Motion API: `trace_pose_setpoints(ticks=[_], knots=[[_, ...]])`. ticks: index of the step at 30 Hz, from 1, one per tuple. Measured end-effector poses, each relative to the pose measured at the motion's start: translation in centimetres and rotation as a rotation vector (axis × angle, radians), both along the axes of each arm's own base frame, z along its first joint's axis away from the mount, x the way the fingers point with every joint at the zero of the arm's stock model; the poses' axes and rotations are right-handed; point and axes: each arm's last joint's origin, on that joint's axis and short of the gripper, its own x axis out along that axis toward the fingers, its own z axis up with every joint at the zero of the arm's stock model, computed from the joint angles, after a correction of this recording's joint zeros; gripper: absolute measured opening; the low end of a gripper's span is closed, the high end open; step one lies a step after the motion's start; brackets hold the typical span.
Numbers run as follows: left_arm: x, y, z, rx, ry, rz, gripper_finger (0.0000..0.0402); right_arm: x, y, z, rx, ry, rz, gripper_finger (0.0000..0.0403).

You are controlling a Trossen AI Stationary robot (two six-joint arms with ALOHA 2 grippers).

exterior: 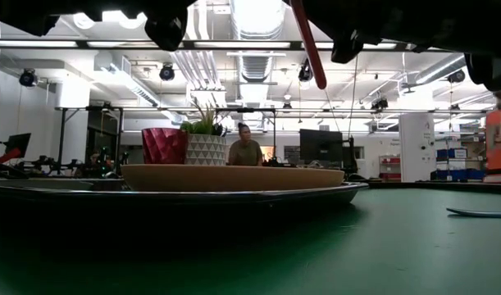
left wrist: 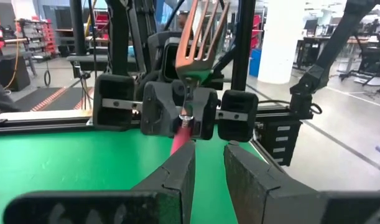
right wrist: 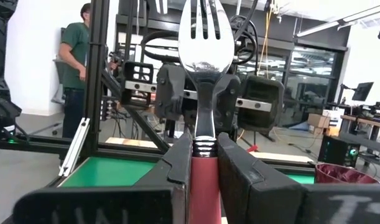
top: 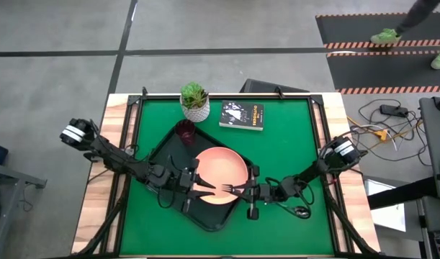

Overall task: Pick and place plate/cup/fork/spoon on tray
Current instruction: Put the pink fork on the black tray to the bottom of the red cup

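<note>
The black tray (top: 169,155) lies on the green table with the peach plate (top: 221,167) on it and the dark red cup (top: 185,130) at its far corner. My right gripper (top: 247,191) is shut on the pink-handled fork (right wrist: 205,37), above the plate's near edge. My left gripper (top: 198,183) is open and faces it from the left; its fingers (left wrist: 177,171) stand just short of the fork (left wrist: 202,31). The spoon (exterior: 478,212) lies flat on the table to the right of the tray. My right gripper pinches the fork's pink handle (right wrist: 204,171) between its two fingers, close to the metal neck. The fingers come from the table's right and lie across the fork. The fork is lifted clear above the plate, tilted, with its tines toward my left gripper and its handle end (exterior: 316,70) slanting down.
A white pot with a green plant (top: 195,101) and a small black book (top: 242,115) stand at the table's far edge. A person (right wrist: 74,62) stands in the room beyond the table. Bare green table lies to the right of the tray.
</note>
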Motion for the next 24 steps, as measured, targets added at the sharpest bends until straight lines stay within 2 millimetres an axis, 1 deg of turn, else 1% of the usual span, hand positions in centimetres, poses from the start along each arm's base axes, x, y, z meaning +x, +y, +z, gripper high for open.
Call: trace_pose_setpoints(ticks=[2, 5, 7, 11, 13, 16, 20, 22, 24], knots=[[0.0, 0.0, 0.0, 0.000, 0.000, 0.001, 0.0068, 0.4, 0.3, 0.8, 0.008, -0.027, 0.014, 0.0040], [0.0, 0.1, 0.0, 0.006, -0.003, 0.012, 0.0068, 1.0, 0.9, 3.4, -0.028, -0.133, 0.097, 0.0040], [0.0, 0.1, 0.1, 0.003, -0.011, 0.013, 0.0068, 1.5, 1.3, 4.2, -0.059, -0.136, 0.120, 0.0040], [0.0, 0.1, 0.4, -0.006, -0.033, 0.013, 0.0068, 3.3, 1.7, 3.9, -0.125, -0.004, 0.113, 0.0040], [0.0, 0.1, 0.5, -0.011, -0.043, 0.013, 0.0068, 3.9, 2.0, 4.1, -0.131, 0.005, 0.111, 0.0040], [0.0, 0.0, 0.7, -0.016, -0.061, -0.024, 0.0068, 4.0, 2.2, 4.4, -0.156, -0.005, 0.113, 0.0040], [-0.1, -0.2, 1.1, -0.024, -0.094, -0.101, 0.0073, 3.7, 1.9, 4.2, -0.155, -0.021, 0.104, 0.0040], [-0.2, -0.3, 1.2, -0.022, -0.109, -0.111, 0.0086, 3.6, 1.9, 4.2, -0.148, -0.023, 0.101, 0.0040], [-0.1, -0.3, 1.3, -0.019, -0.129, -0.110, 0.0110, 3.7, 1.8, 4.1, -0.146, -0.018, 0.099, 0.0040]])
